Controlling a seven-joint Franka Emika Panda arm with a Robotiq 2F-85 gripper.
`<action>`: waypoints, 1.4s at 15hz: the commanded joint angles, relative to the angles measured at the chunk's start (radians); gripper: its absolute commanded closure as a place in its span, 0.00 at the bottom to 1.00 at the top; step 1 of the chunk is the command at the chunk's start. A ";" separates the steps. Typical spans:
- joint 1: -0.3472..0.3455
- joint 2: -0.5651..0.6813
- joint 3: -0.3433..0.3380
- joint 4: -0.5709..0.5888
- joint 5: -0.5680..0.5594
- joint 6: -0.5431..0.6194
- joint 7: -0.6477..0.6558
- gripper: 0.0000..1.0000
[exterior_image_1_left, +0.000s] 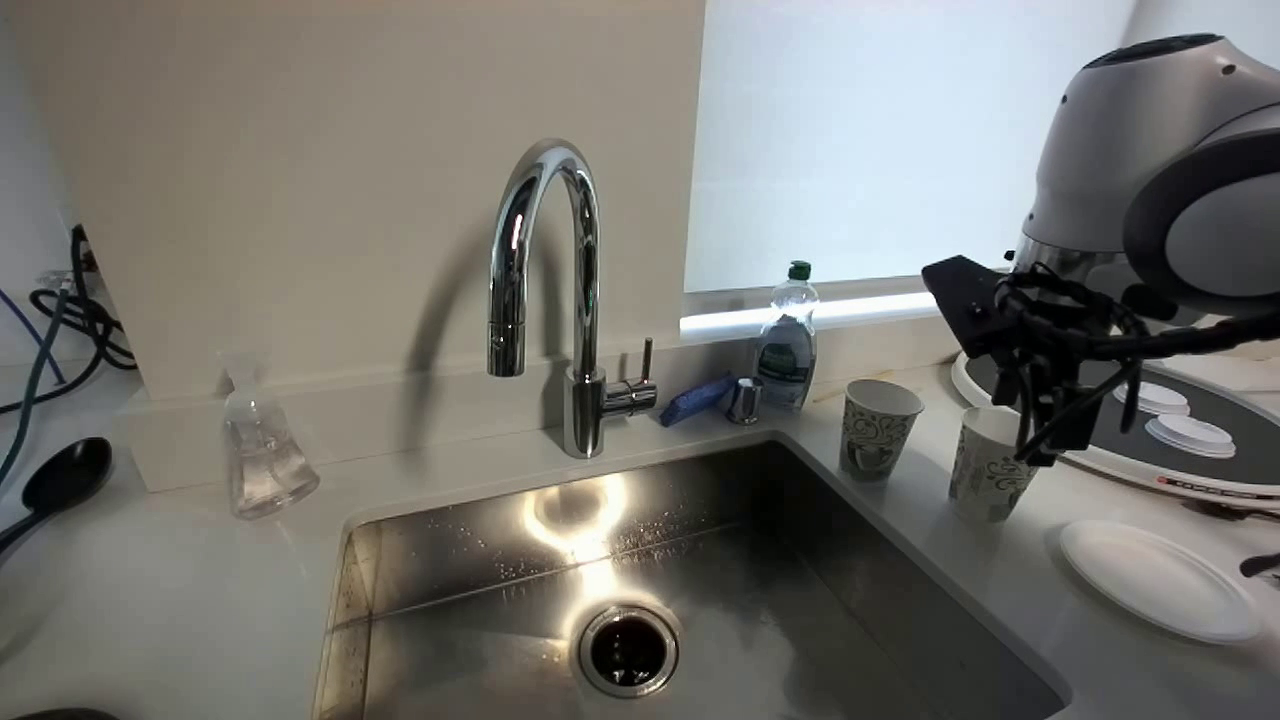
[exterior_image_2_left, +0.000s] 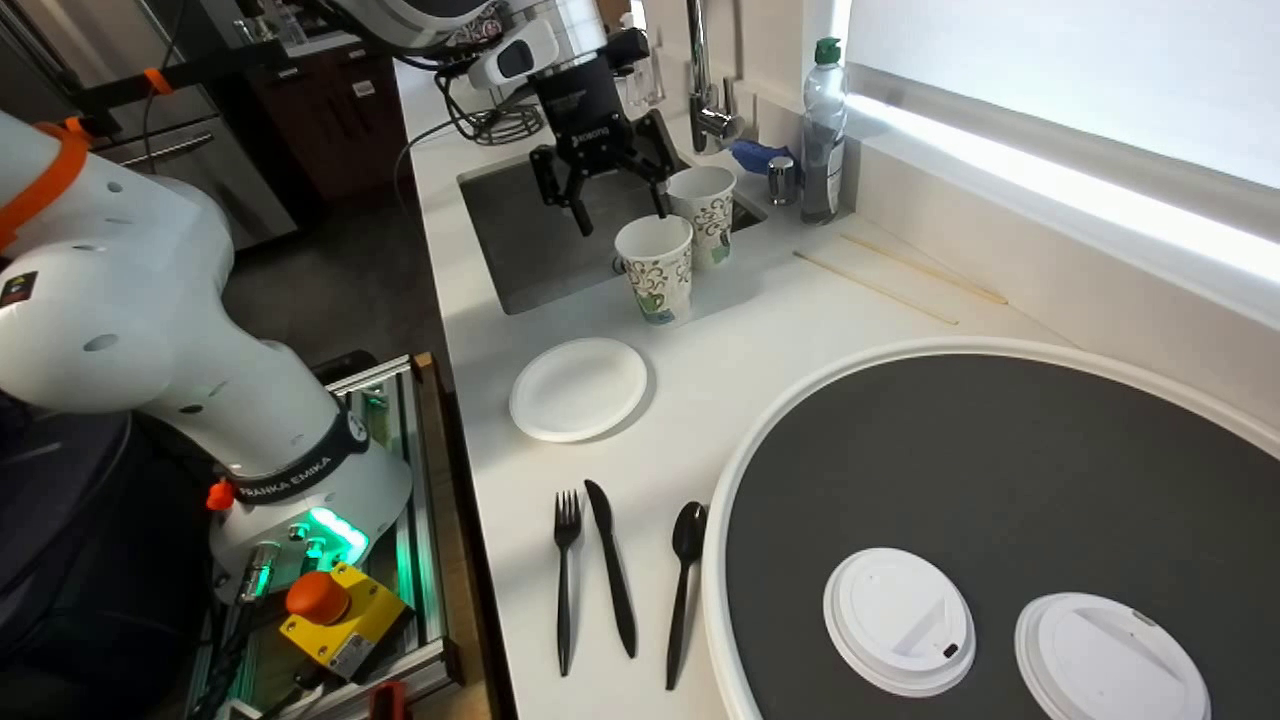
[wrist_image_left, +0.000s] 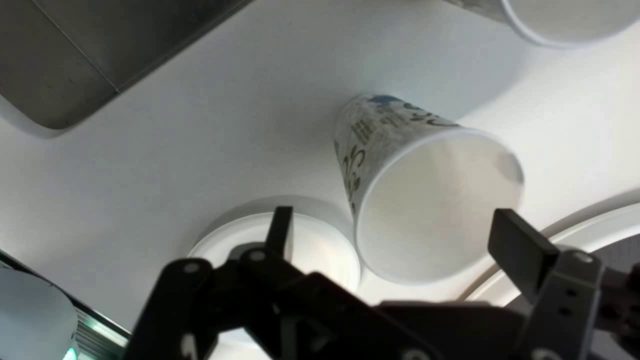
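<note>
Wrist view shows the tool (wrist_image_left: 392, 225) spread wide, gripping nothing, near a patterned paper cup (wrist_image_left: 429, 195) upright on the worktop (wrist_image_left: 225, 135); a second cup (wrist_image_left: 575, 17) stands beside the first, and a white plate (wrist_image_left: 320, 250) lies close by

The arm (exterior_image_2_left: 160, 320) stands bent on its base (exterior_image_2_left: 375, 497), wrist (exterior_image_2_left: 562, 35) tilted, and the gripper (exterior_image_2_left: 622, 218) points downward, jaws spread wide.

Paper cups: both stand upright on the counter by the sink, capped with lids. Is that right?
Not capped: both paper cups stand upright on the counter by the sink, but an exterior view shows them open, the lids lying on the dark round surface.
</note>
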 joint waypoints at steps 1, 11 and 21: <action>-0.014 -0.054 0.016 -0.025 0.004 -0.021 -0.001 0.00; 0.012 -0.088 0.018 0.025 0.018 -0.115 -0.135 0.00; 0.059 -0.079 0.034 0.098 -0.004 -0.190 -0.594 0.00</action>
